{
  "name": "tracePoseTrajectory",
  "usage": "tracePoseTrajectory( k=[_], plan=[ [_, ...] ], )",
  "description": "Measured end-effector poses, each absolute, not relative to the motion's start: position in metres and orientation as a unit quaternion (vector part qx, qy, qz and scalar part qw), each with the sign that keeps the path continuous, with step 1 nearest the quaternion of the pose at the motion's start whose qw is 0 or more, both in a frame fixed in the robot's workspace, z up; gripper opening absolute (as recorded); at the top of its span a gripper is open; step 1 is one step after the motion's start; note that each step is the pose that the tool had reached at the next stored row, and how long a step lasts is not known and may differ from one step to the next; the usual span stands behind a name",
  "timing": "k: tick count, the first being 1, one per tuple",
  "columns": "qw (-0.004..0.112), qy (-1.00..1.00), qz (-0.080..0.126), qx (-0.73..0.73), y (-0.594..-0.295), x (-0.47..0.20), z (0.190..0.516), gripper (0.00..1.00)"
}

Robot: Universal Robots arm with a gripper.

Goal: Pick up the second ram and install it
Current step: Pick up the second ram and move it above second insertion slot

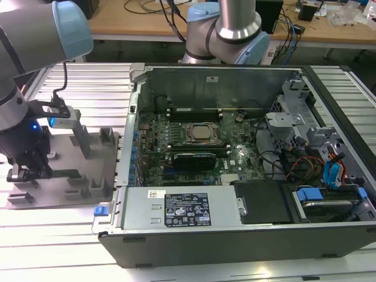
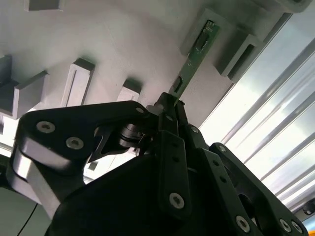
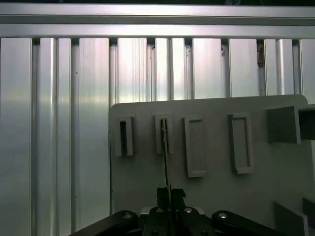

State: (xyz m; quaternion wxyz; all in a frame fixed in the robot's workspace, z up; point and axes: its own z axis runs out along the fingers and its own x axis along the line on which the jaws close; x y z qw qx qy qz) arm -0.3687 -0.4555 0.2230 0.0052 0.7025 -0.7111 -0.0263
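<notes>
On the grey tray [image 1: 88, 176], the ram [image 2: 193, 56] stands on its thin edge. It is a long green stick. One end sits in a slot block [image 2: 206, 34] of the tray. The middle part is pinched between the tips of the gripper [image 2: 170, 105], which are closed tight on it. In the first wrist view the ram [image 3: 166, 157] looks like a thin line. It runs from the gripper [image 3: 170, 194] to a slot block [image 3: 164, 133]. More slot blocks stand in a row beside it.

In the exterior view the gripper [image 1: 26, 171] is low over the tray, at nine o'clock in the picture. The arm [image 1: 35, 35] reaches down to it from eleven o'clock. The tray lies on a ribbed metal table [image 1: 70, 235]. At three o'clock from the tray sits the open computer case [image 1: 235, 235]. Its green board [image 1: 235, 153] lies flat inside, with a square socket [image 1: 201, 133] in the middle.
</notes>
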Motion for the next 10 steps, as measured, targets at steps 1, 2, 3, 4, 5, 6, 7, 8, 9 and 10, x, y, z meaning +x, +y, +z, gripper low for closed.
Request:
tracePoseTrajectory(
  k=[1,2,3,4,5,6,7,8,9,10],
  plan=[
    [0.005,-0.711,-0.026,0.703,-0.456,-0.369,0.226,0.11],
    [0.005,-0.711,-0.026,0.703,-0.456,-0.369,0.228,0.11],
    [0.005,-0.711,-0.026,0.703,-0.456,-0.369,0.229,0.11],
    [0.005,-0.711,-0.026,0.703,-0.456,-0.369,0.230,0.11],
    [0.005,-0.711,-0.026,0.703,-0.456,-0.369,0.232,0.11],
    [0.005,-0.711,-0.026,0.703,-0.456,-0.369,0.234,0.11],
    [0.005,-0.711,-0.026,0.703,-0.455,-0.369,0.236,0.11],
    [0.005,-0.711,-0.026,0.703,-0.455,-0.369,0.238,0.11],
    [0.005,-0.711,-0.026,0.703,-0.455,-0.369,0.240,0.11],
    [0.005,-0.711,-0.026,0.703,-0.455,-0.369,0.243,0.11]
  ],
)
